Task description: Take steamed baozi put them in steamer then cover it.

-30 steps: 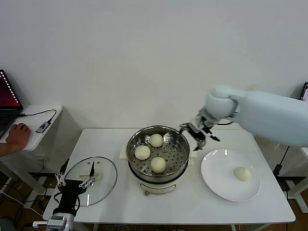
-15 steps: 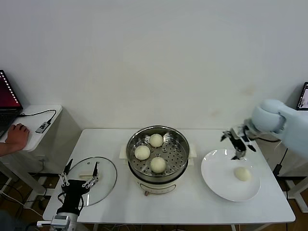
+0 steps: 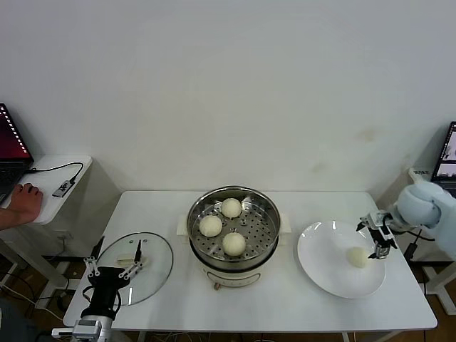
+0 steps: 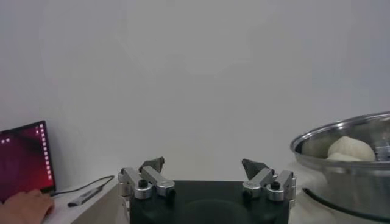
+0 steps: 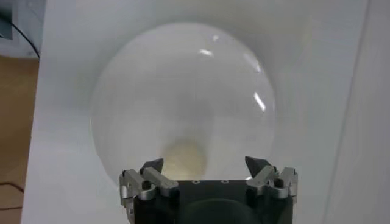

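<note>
The steel steamer [image 3: 234,258] stands mid-table with three cream baozi on its tray [image 3: 231,207], [image 3: 211,225], [image 3: 234,244]. A fourth baozi [image 3: 357,257] lies on the white plate [image 3: 320,267] at the right. My right gripper [image 3: 380,239] is open just right of and above that baozi; in the right wrist view the baozi [image 5: 182,159] sits between and beyond the open fingertips [image 5: 207,164]. The glass cover [image 3: 160,263] lies flat at the table's left. My left gripper [image 3: 114,263] is open, parked over the cover; its wrist view [image 4: 203,167] shows the steamer rim [image 4: 341,131].
A side desk at the far left holds a laptop [image 3: 11,153], a cable and a person's hand [image 3: 25,199]. The wall runs close behind the table. The table's right edge lies just beyond the plate.
My right gripper has swung from the steamer's right rim across to the plate's right side and come down beside the last baozi. The left arm has barely shifted.
</note>
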You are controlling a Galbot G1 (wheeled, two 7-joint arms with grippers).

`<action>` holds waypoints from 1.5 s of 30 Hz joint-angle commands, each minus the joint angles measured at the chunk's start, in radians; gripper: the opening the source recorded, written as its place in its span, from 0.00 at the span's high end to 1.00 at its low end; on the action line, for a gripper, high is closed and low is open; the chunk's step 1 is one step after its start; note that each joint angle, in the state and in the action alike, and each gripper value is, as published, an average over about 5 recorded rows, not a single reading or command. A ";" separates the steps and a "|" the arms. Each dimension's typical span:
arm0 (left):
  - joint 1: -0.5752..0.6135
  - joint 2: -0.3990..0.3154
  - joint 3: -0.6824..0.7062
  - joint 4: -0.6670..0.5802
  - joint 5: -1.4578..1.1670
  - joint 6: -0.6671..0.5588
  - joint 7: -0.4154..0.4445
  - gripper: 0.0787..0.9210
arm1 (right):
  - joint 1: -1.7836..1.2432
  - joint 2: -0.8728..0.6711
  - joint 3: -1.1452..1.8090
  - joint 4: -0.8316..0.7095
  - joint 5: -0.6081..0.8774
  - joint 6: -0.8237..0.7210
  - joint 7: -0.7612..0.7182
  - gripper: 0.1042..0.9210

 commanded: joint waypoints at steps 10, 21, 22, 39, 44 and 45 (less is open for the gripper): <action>0.004 -0.006 -0.012 0.002 0.001 -0.005 -0.002 0.12 | -0.190 0.104 0.153 -0.155 -0.091 0.017 0.043 0.12; 0.004 -0.009 -0.013 0.001 0.003 -0.006 -0.002 0.12 | -0.187 0.148 0.154 -0.190 -0.114 0.013 0.054 0.18; 0.004 -0.009 -0.013 0.002 0.004 -0.006 -0.002 0.12 | -0.188 0.147 0.155 -0.191 -0.117 0.013 0.054 0.19; 0.008 -0.011 -0.014 -0.003 0.006 -0.005 -0.001 0.12 | -0.228 0.138 0.201 -0.184 -0.129 0.024 0.032 0.37; 0.006 -0.010 -0.014 -0.008 0.006 -0.005 -0.001 0.12 | -0.213 0.110 0.201 -0.158 -0.116 0.021 0.023 0.42; 0.005 -0.010 -0.014 -0.009 0.006 -0.004 -0.001 0.12 | -0.206 0.104 0.200 -0.151 -0.110 0.019 0.023 0.42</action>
